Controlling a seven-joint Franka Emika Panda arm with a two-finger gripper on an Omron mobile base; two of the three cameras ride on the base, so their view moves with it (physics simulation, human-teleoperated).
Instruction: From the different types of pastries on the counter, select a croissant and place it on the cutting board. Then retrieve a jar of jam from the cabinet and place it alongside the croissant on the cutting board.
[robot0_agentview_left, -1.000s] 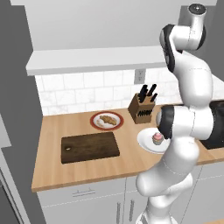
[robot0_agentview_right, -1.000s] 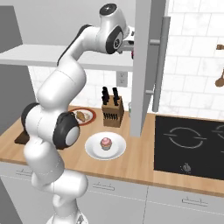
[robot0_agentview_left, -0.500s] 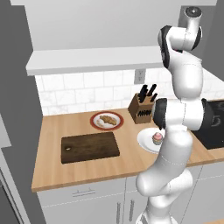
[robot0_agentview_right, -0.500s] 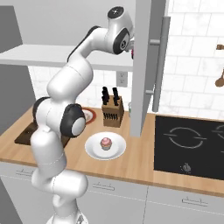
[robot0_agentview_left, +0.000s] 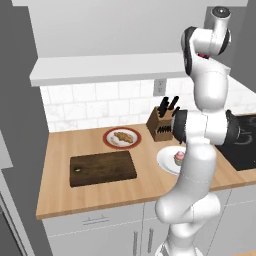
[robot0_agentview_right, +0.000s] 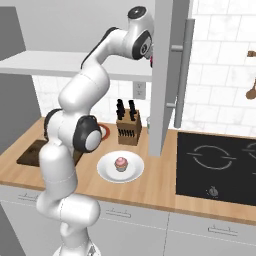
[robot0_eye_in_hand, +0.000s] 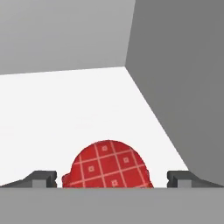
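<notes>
In the hand view the jar of jam (robot0_eye_in_hand: 107, 165), with its red checked lid, stands on the white shelf inside the cabinet (robot0_eye_in_hand: 175, 78). My gripper (robot0_eye_in_hand: 112, 179) is open, one fingertip on each side of the jar with a gap to it. The arm reaches high up behind the open cabinet door (robot0_agentview_right: 170, 75). The croissant (robot0_agentview_left: 121, 137) lies on a red-rimmed plate on the counter (robot0_agentview_left: 60, 150). The dark cutting board (robot0_agentview_left: 102, 168) in front of it is bare.
A pink-frosted cupcake (robot0_agentview_right: 120, 163) sits on a white plate (robot0_agentview_right: 107, 172) near the counter's front. A knife block (robot0_agentview_right: 128, 129) stands by the wall. A black cooktop (robot0_agentview_right: 220, 165) lies to the right. The cabinet's grey side wall (robot0_eye_in_hand: 183, 109) is close on the hand's right.
The arm has straightened upward and its upper links have turned. The hand has moved further in behind the cabinet door. The things on the counter have not moved.
</notes>
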